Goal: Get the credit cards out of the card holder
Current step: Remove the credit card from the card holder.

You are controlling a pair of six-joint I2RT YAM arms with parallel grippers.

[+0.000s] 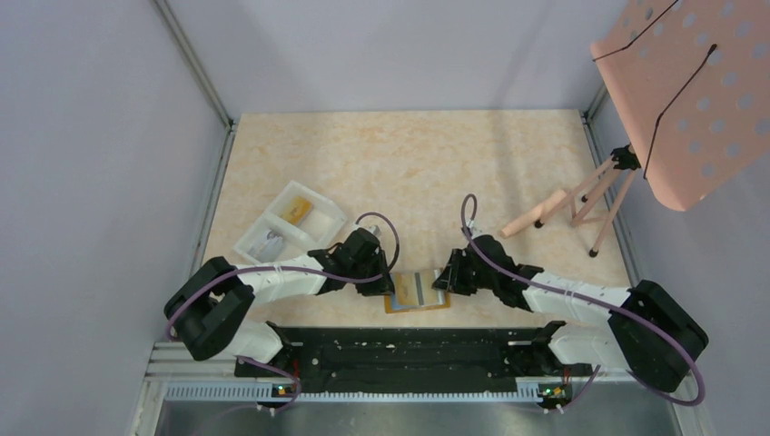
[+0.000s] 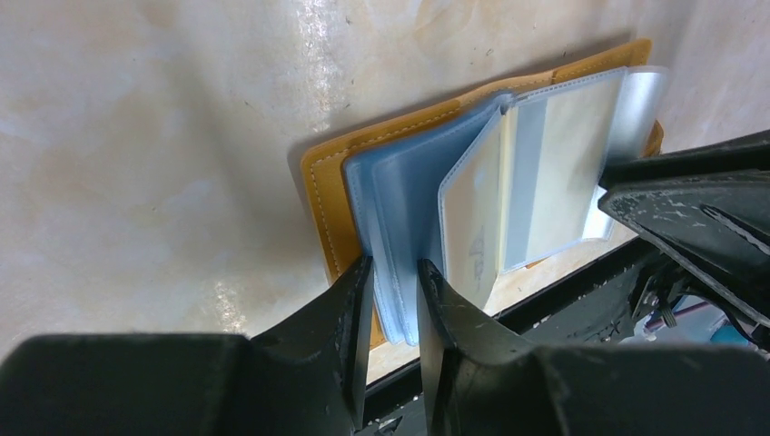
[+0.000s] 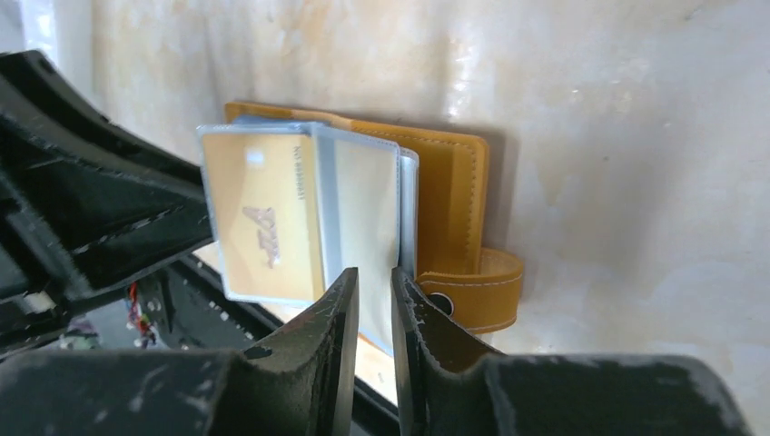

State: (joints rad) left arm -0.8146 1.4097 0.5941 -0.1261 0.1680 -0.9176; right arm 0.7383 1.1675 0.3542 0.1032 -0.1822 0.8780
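Left wrist view | left gripper [image 2: 395,304] open around bluish clear plastic sleeve stack [image 2: 399,200] | right gripper [image 3: 374,309] part open at one clear sleeve leaf [image 3: 368,218] | flat tan-orange folding card holder [image 1: 416,292] lies open at near edge of marbled beige table [image 1: 409,163] | pale gold rectangular card [image 3: 263,218] still sleeved | judged: holder spread, this card's removal left to do

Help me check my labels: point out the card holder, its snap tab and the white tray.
card holder [image 2: 325,195]: left wrist view, on the orange leather cover.
snap tab [image 3: 477,291]: right wrist view, on the stitched strap's middle.
white tray [image 1: 264,213]: top external view, on its left rim.
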